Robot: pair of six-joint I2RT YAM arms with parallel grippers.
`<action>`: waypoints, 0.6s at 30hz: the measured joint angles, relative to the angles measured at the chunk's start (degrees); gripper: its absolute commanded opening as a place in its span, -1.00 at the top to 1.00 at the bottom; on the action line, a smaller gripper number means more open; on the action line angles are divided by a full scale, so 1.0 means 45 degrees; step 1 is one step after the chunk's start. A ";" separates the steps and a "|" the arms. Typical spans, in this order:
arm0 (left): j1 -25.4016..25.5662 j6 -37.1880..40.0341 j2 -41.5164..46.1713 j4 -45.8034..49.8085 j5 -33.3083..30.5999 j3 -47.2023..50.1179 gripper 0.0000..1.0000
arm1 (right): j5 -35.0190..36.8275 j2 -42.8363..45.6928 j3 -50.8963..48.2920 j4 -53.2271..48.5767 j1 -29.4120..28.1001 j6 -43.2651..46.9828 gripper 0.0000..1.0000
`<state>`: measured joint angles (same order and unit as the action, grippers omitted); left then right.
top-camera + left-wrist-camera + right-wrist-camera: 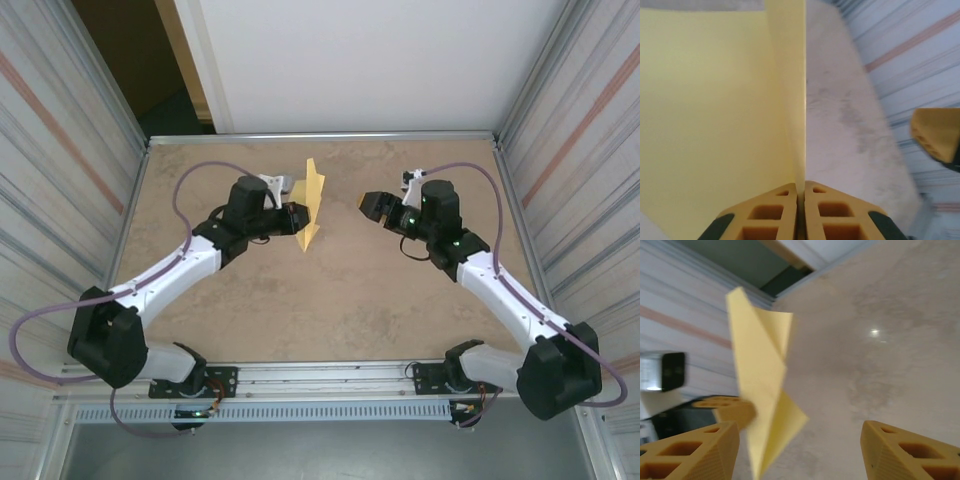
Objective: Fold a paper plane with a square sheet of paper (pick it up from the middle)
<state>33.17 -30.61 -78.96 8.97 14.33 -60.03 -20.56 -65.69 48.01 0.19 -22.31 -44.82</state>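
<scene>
Top view: the paper plane (313,200) stands edge-up over the table (400,300), long axis running front to back, pinched by the left gripper (297,218). The right gripper (366,205) sits apart on its right.
Left wrist: jaws clamped on the fold.
Right wrist: jaws spread, empty; the blurred paper is apparently ahead-left.

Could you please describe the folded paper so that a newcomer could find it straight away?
Look at the tan table, toward its far middle, between the two arms. There the left pincer is shut on a folded paper. It is the only thin, pale-yellow, pointed thing there.
</scene>
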 measured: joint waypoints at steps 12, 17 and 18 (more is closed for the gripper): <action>0.2754 0.3016 -0.6722 0.8160 -1.0098 -0.7082 0.82 | 0.2540 0.1792 -0.0384 -0.2705 0.1117 0.0840 -0.29; 0.2992 0.3235 -0.9015 0.9904 -1.2245 -0.8247 0.81 | 0.2875 0.2608 -0.0826 -0.3492 0.1919 0.0845 -0.29; 0.2992 0.3274 -0.9423 1.0176 -1.2594 -0.8490 0.81 | 0.2919 0.2754 -0.0908 -0.3604 0.2074 0.0845 -0.29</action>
<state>46.63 -15.88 -121.36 54.76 -42.35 -98.24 -7.42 -53.30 43.92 -16.03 -12.97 -41.01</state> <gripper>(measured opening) 0.093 0.644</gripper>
